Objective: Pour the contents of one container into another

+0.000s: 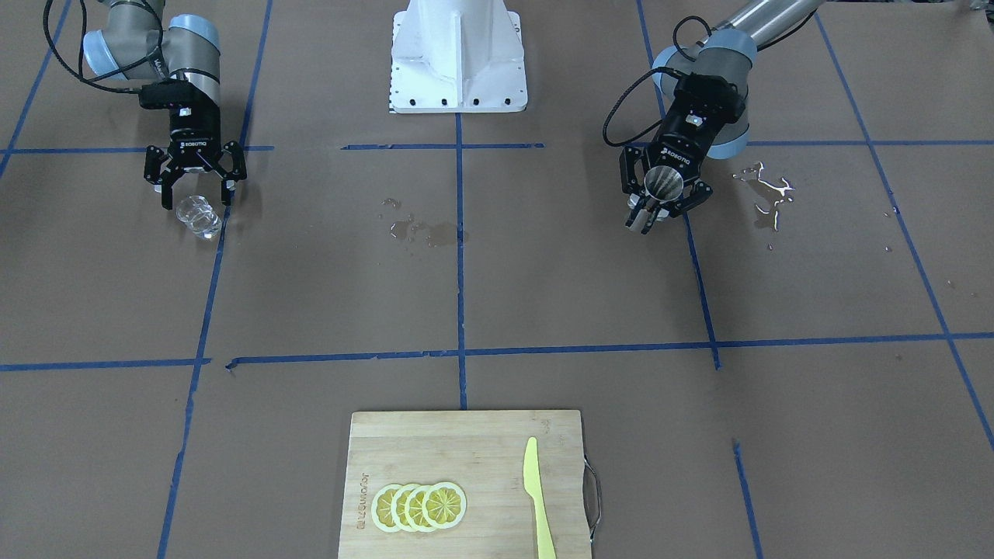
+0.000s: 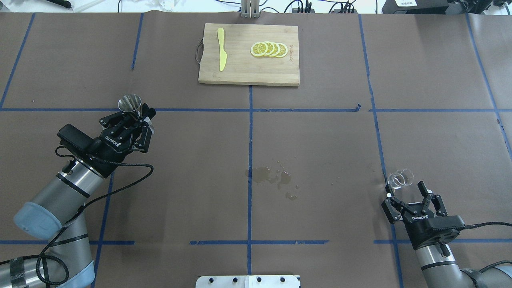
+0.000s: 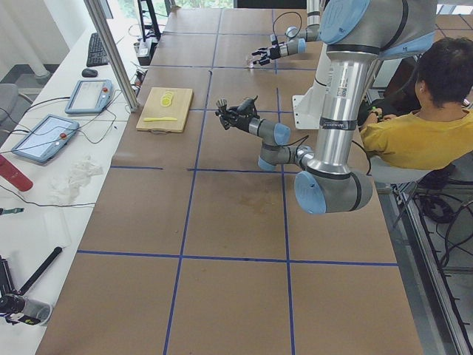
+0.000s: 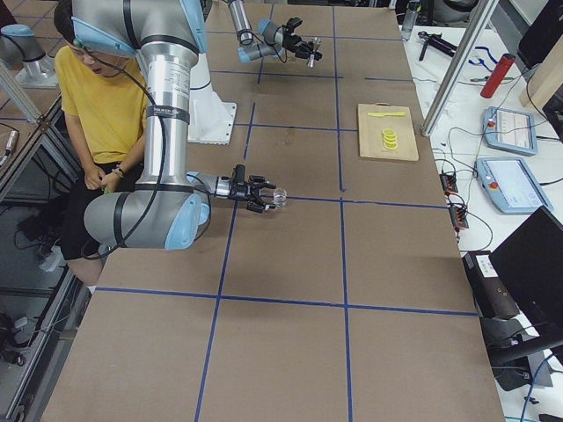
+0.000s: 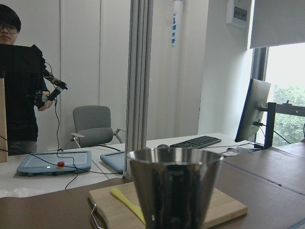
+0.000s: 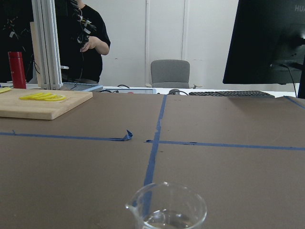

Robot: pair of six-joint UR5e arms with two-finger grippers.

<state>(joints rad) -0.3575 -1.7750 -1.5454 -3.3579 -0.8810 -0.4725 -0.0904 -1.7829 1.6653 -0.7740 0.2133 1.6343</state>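
Front-facing view: the glass cup (image 1: 199,217) stands upright on the brown paper table (image 1: 326,295), clear and roundish, right at a blue tape line (image 1: 203,310). The right gripper (image 1: 196,200) is just behind it with its fingers spread wide. The cup sits just past the fingertips and is not pinched. The left gripper (image 1: 660,208) is closed around the jigger (image 1: 662,184), a shiny steel double cone with its round mouth turned up. A puddle (image 1: 765,194) shines near this gripper, and a wet patch (image 1: 419,229) darkens the paper between the two arms.

Overhead view: cup and jigger are well apart, with wide flat paper between them where only the wet patch lies. The wooden cutting board (image 2: 248,72) is at the far edge and carries lemon slices (image 2: 269,49) and a yellow knife (image 2: 221,54).

Left side view: the near arm seems to hold the jigger lifted off the table.

Right side view: the near gripper is low to the table, with the cup just at its tips.

Left wrist view: the jigger's upper cone is upright with a level rim and smooth mirror walls. The fingers do not show here.

Right wrist view: the cup is at the bottom edge, thin-walled, its small lip on the left. A little clear liquid seems to lie inside. Matte paper stretches open before it up to the board
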